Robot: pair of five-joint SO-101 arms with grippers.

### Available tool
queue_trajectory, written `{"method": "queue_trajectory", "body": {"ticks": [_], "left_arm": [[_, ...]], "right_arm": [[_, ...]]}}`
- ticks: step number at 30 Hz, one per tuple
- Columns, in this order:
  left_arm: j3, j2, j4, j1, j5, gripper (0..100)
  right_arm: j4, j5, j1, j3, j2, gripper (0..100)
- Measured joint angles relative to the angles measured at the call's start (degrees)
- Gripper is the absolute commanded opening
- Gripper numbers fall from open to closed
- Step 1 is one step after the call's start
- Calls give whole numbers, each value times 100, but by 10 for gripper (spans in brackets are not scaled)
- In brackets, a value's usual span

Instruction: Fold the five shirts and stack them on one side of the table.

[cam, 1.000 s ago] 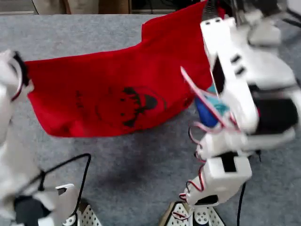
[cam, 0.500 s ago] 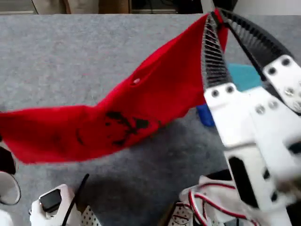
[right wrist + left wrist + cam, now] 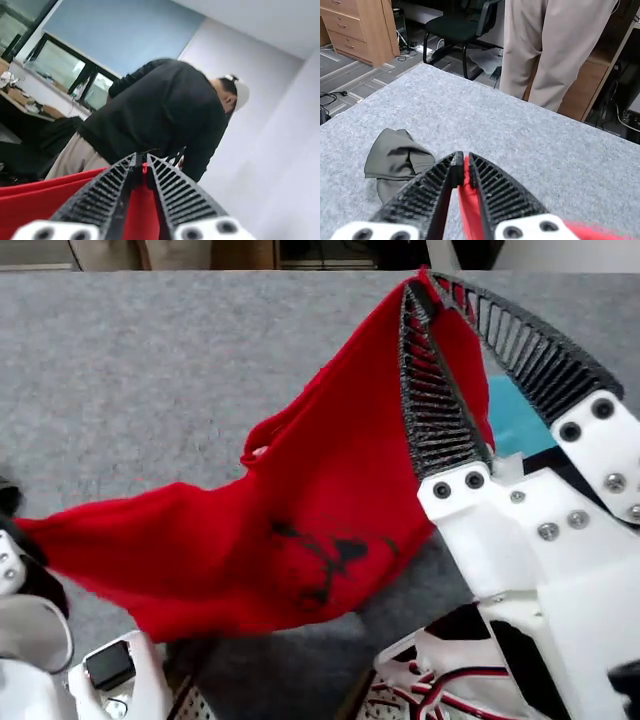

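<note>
Your right gripper (image 3: 432, 282) is raised close under the high camera, its jaws pinched tight on one edge of the red shirt (image 3: 300, 530). Its arm hides much of the table (image 3: 150, 360) behind it, with a patch of a teal shirt (image 3: 515, 415) peeking out. Your left gripper (image 3: 461, 170) clamps the shirt's other end, cut off at the high view's edge. The shirt hangs stretched between them, its print creased. A crumpled olive shirt (image 3: 395, 157) lies on the table beyond the left gripper.
</note>
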Motion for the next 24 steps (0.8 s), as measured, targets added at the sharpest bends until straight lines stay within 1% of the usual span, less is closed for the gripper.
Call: {"method": "queue_trajectory", "body": {"ticks": [4,7,10,14,20,24], "left_arm": [[255,-114,0,-26,0,19],[387,-123,0,-26,0,19],[571,-123,-9,-26,0,19],[949,-123,-255,-88,0,19],[1530,-149,-879,-589,0,19],[1864,-149,-1213,-703,0,19]], "right_arm": [[-211,193,-273,35,0,9],[-422,404,-519,264,-26,9],[-774,545,-615,580,-9,5],[-1327,721,-642,1073,0,5],[-1987,1125,-642,1380,0,5],[-2295,1178,-229,1380,0,5]]}}
